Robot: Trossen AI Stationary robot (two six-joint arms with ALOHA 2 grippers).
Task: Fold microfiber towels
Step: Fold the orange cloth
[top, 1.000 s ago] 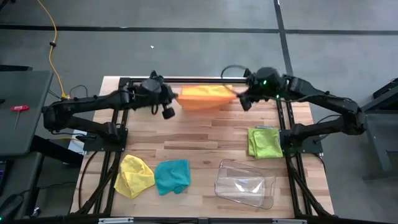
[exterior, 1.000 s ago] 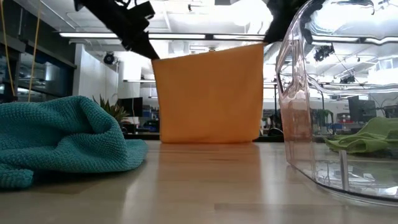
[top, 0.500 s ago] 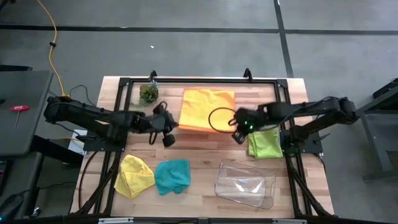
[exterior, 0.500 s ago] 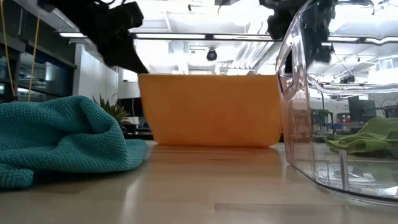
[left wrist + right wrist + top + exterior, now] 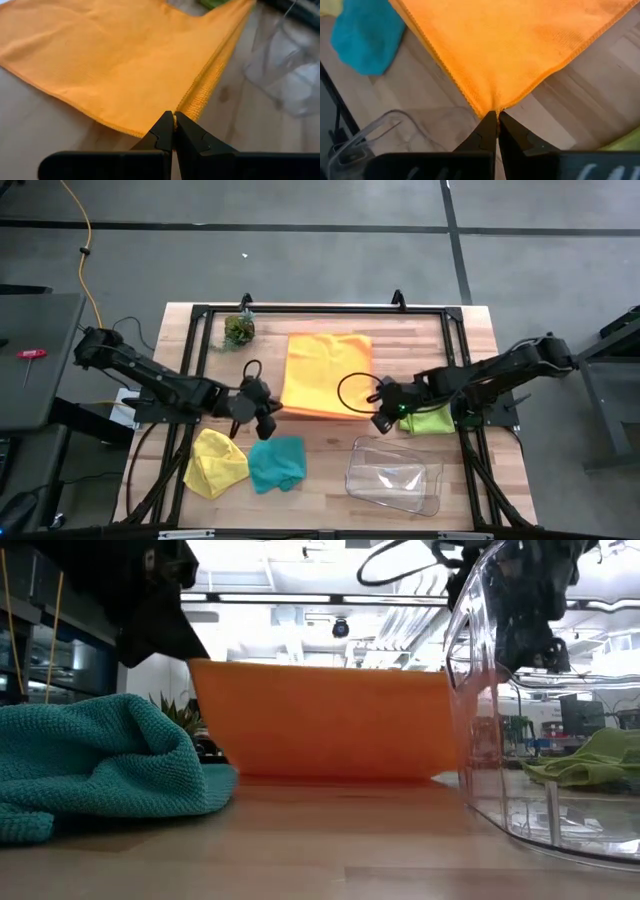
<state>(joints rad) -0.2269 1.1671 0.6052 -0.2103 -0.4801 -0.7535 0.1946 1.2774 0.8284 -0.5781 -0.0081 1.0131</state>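
Both hands, the left hand (image 5: 272, 411) and the right hand (image 5: 372, 418), pinch near corners of the orange towel (image 5: 325, 372), seemingly stretched just above the desk (image 5: 330, 445).

Bright overhead room lights, soft shadows, foreground blur

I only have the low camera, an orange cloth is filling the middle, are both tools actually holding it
Observer: Yes. The left tool is shut on one near corner of the orange towel, as its wrist view shows.
Operator: And the right one?
Observer: The right tool is shut on the other near corner.
Operator: Is the cloth lying flat anywhere?
Observer: From above, its far part lies spread on the table, with the near edge held between the tools.
Operator: What's behind the clear tray?
Observer: The lime green towel lies beyond the tray, beside the right arm.
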